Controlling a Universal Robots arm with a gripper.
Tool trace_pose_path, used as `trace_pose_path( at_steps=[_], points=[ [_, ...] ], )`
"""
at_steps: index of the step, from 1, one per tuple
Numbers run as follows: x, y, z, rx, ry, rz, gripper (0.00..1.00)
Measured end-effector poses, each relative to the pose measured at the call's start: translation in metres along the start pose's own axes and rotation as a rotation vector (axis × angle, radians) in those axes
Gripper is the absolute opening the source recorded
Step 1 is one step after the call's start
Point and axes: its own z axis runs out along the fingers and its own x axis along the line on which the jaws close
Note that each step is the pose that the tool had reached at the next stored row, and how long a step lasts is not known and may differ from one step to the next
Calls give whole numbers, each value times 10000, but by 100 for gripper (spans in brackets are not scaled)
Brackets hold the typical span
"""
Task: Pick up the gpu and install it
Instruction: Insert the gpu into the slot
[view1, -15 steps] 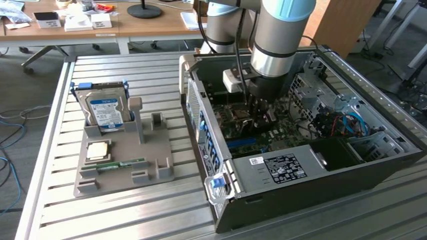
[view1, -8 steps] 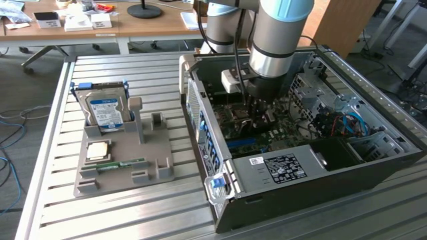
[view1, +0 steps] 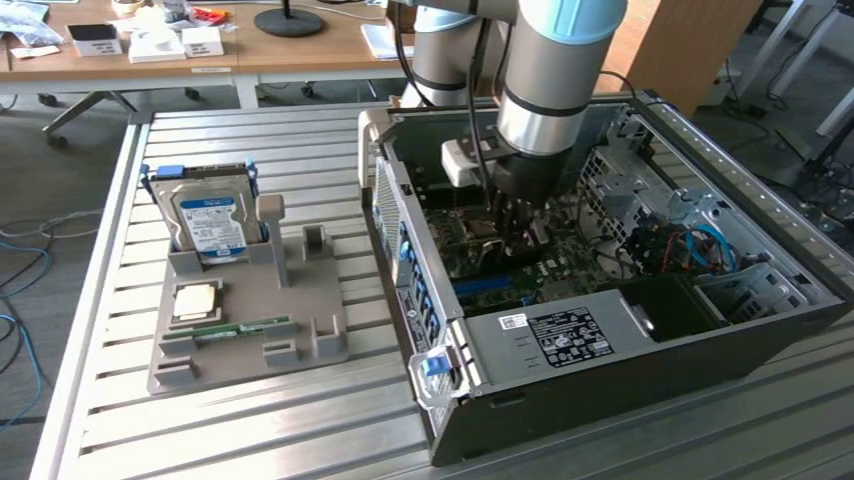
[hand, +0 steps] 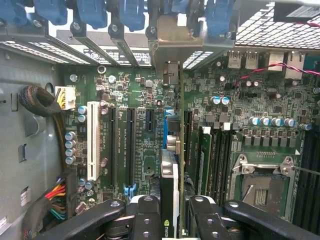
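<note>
Now | arm (view1: 554, 80) upright inside case (view1: 601, 395) (wrist down); jaws clenched on gpu (hand: 170, 175) | edge-on over motherboard (hand: 145, 165)

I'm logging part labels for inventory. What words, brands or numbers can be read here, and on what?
gpu: logo whose letters seem to start "NV", cut off at the picture's edge.
hard drive: blue-white label, print too small to read.
power supply: black label and white barcode sticker, too small to read.
motherboard: white printing between the slots, too blurred to read.
</note>
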Motion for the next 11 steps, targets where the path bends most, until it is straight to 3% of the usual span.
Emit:
trace_pose_path(
  at_steps=[11],
  points=[
    [-2,32,25,5,0,5,27]
  ],
)
